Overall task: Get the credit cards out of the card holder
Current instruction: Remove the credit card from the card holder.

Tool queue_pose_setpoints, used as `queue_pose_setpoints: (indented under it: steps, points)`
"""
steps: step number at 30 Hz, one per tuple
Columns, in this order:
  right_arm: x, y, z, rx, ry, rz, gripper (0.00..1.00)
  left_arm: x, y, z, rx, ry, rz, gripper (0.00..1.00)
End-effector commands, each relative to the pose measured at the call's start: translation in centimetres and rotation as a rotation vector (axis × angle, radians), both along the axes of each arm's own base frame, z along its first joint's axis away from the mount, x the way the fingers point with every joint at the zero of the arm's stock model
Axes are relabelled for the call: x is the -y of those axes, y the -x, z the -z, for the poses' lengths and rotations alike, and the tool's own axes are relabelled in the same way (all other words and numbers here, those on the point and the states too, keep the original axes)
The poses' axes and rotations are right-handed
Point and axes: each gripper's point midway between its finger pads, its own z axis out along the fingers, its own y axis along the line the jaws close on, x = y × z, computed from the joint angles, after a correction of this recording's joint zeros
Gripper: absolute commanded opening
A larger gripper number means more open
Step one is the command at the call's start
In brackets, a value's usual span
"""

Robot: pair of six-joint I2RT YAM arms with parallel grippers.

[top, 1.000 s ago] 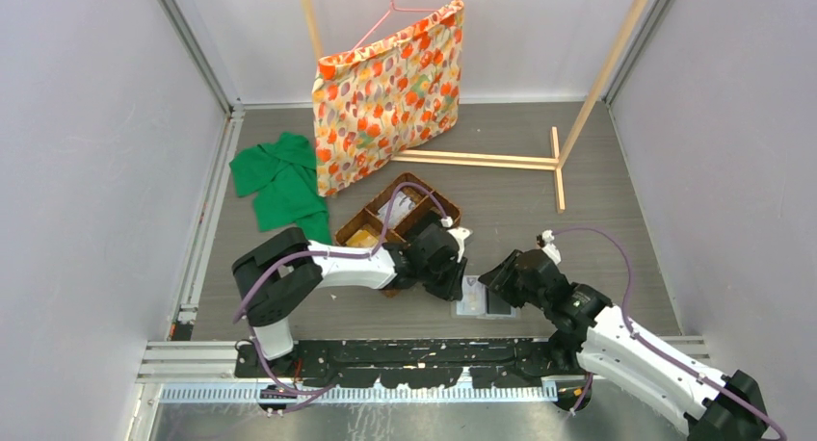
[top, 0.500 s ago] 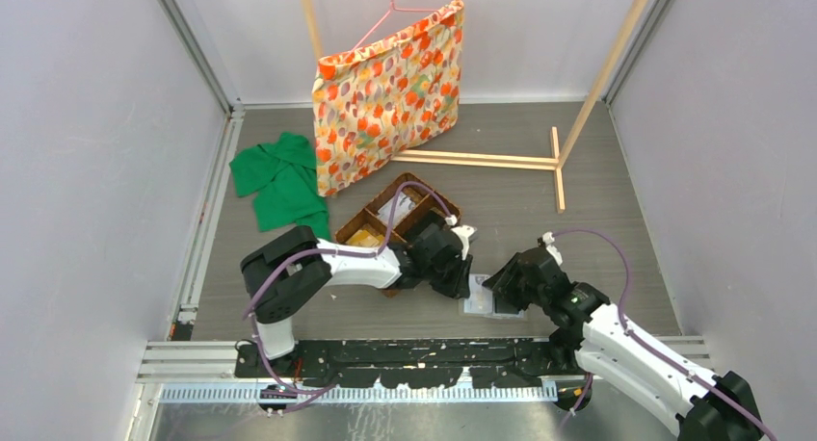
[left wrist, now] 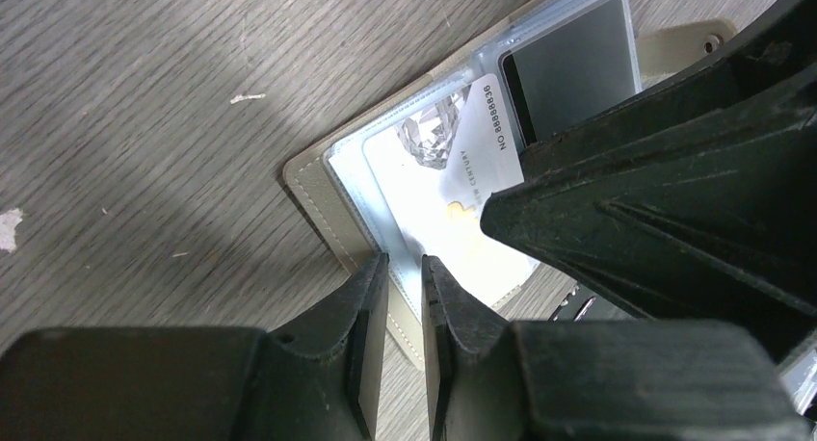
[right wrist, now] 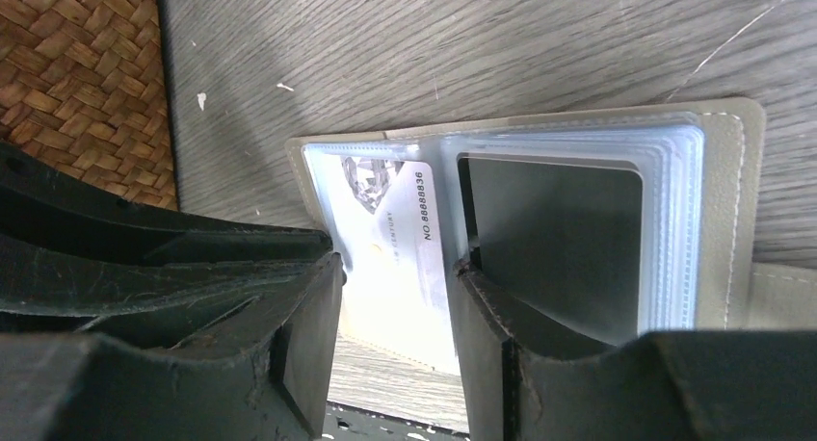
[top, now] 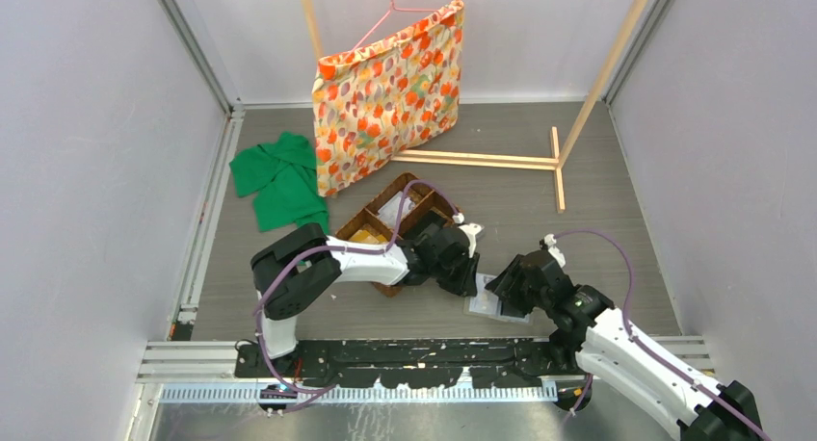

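The card holder (top: 489, 303) lies open on the table between both grippers, beige-edged with clear sleeves (right wrist: 674, 220). One sleeve holds a white credit card (left wrist: 453, 195) printed with a number and a diamond picture; the other panel (right wrist: 549, 239) is dark grey. My left gripper (left wrist: 405, 272) comes in from the left, its narrow jaws closed on the holder's near edge beside the card. My right gripper (right wrist: 395, 287) is open, one finger on each side of the white card (right wrist: 405, 258), with its right finger (right wrist: 477, 297) at the fold. In the top view the two grippers (top: 470, 272) (top: 511, 289) nearly touch.
A brown wicker divided basket (top: 390, 215) sits right behind the left arm, and its corner (right wrist: 77, 75) shows in the right wrist view. Farther back are a green cloth (top: 279, 181), a floral bag on a hanger (top: 390, 94) and a wooden stand (top: 482, 159).
Both grippers and the holder have shifted a little to the right. The right gripper's jaws have spread wider. The left gripper's jaws stay as they were.
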Motion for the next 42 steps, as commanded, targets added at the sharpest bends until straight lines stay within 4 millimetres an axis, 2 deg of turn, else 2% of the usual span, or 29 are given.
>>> queue_pose_setpoints:
  steps: [1,9,14,19,26,36,42]
  points:
    - [1.6,1.2,0.8,-0.043,0.091,-0.020,0.52,-3.4,1.0,5.2,-0.047,-0.190,-0.005,0.22]
    - [1.6,1.6,1.3,-0.067,0.100,-0.028,0.54,-3.3,1.0,5.3,-0.053,-0.195,0.000,0.22]
    - [1.3,1.6,1.2,-0.060,0.068,-0.023,0.50,-3.1,1.2,5.5,-0.060,-0.196,0.008,0.22]
    - [0.8,1.8,1.9,-0.049,-0.036,0.048,0.36,-3.2,1.3,5.5,-0.064,-0.196,0.010,0.22]
    - [1.5,1.5,0.4,0.029,-0.072,0.093,0.24,-3.2,1.4,5.7,-0.071,-0.197,0.016,0.22]
    - [0.8,1.5,-0.1,0.049,-0.120,0.074,0.02,-3.2,1.5,5.9,-0.077,-0.201,0.018,0.21]
    - [1.5,1.6,-0.2,0.060,-0.114,0.105,0.01,-3.3,1.5,6.0,-0.078,-0.203,0.015,0.22]
